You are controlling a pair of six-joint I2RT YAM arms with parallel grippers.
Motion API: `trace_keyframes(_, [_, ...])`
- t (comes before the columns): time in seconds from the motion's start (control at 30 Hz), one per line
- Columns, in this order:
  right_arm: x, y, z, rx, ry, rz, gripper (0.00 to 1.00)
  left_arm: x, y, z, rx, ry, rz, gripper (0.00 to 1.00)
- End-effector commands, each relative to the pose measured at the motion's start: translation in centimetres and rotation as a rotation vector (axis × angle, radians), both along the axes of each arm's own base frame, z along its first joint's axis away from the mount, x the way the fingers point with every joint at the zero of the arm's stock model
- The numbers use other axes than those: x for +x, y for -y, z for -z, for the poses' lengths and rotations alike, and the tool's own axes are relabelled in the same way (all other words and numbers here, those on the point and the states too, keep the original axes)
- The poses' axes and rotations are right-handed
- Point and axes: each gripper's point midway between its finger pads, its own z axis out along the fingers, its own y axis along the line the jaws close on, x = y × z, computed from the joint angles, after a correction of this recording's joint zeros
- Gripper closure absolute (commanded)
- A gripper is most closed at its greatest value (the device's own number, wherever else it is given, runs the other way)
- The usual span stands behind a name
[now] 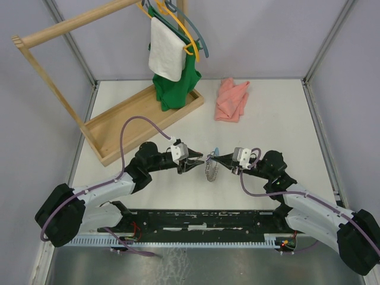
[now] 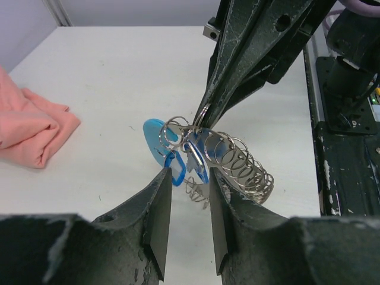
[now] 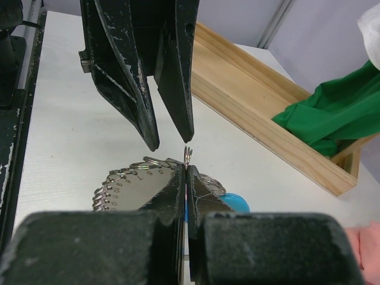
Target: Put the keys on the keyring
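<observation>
The keyring [image 1: 212, 170] hangs well above the table between both arms. It is a fan of silvery rings [image 2: 240, 163] with a bright blue section [image 2: 153, 138]. My right gripper [image 3: 186, 168] is shut on one thin ring [image 3: 188, 155] at the top of the keyring [image 3: 127, 184]. In the left wrist view the right gripper [image 2: 202, 120] comes down from above. A small silver key [image 2: 193, 159] with a blue tag [image 2: 173, 168] dangles from the rings. My left gripper [image 2: 189, 176] is open right in front of that tag, with nothing between its fingers. From the right wrist, the left gripper [image 3: 172, 139] stands open just above the ring.
A pink cloth [image 1: 231, 100] lies at the back of the table. A wooden rack [image 1: 142, 122] at the back left carries a green shirt [image 1: 175, 89] and a white towel [image 1: 165, 53] on hangers. The rack's base [image 3: 267, 113] runs close behind the grippers.
</observation>
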Motion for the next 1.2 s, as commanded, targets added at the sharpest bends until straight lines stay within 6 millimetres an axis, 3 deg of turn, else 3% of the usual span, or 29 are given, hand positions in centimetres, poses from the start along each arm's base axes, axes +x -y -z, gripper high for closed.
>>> trace_keyframes(0.0, [0.4, 0.0, -2.5, 0.055, 0.072, 0.017, 0.99, 0.6, 0.2, -2.8, -0.116, 0.051, -0.035, 0.61])
trace_keyframes(1.0, [0.7, 0.2, -0.8, -0.009, 0.042, 0.031, 0.99, -0.9, 0.3, -4.3, -0.224, 0.156, 0.042, 0.6])
trace_keyframes(1.17, [0.0, -0.1, -1.4, 0.005, 0.048, -0.008, 0.99, -0.8, 0.7, -4.2, -0.219, 0.166, 0.058, 0.61])
